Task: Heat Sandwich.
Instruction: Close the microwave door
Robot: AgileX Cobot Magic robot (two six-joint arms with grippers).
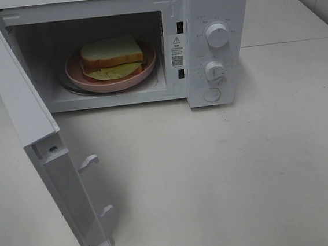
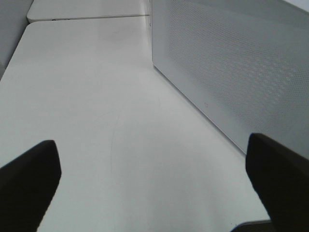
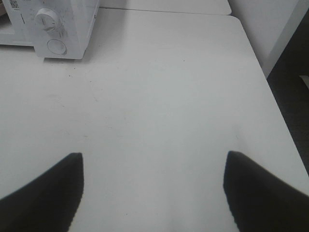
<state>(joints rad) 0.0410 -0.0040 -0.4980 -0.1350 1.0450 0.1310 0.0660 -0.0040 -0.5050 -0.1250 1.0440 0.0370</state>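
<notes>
The sandwich (image 1: pixel 113 57) sat on the plate (image 1: pixel 75 72) inside the microwave (image 1: pixel 214 7), whose door (image 1: pixel 27 119) stood wide. The left gripper (image 2: pixel 152 142) and right gripper (image 3: pixel 154 155) hung released, jaws apart, over the table (image 1: pixel 244 167).

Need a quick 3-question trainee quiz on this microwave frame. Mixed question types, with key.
1. True or false: the microwave door is shut.
2. Where is the sandwich? A) on top of the microwave B) on the pink plate inside it C) beside the microwave
3. Fill in: the left pincer and right pincer are both ____, holding nothing.
Key: 1 false; 2 B; 3 open.
</notes>
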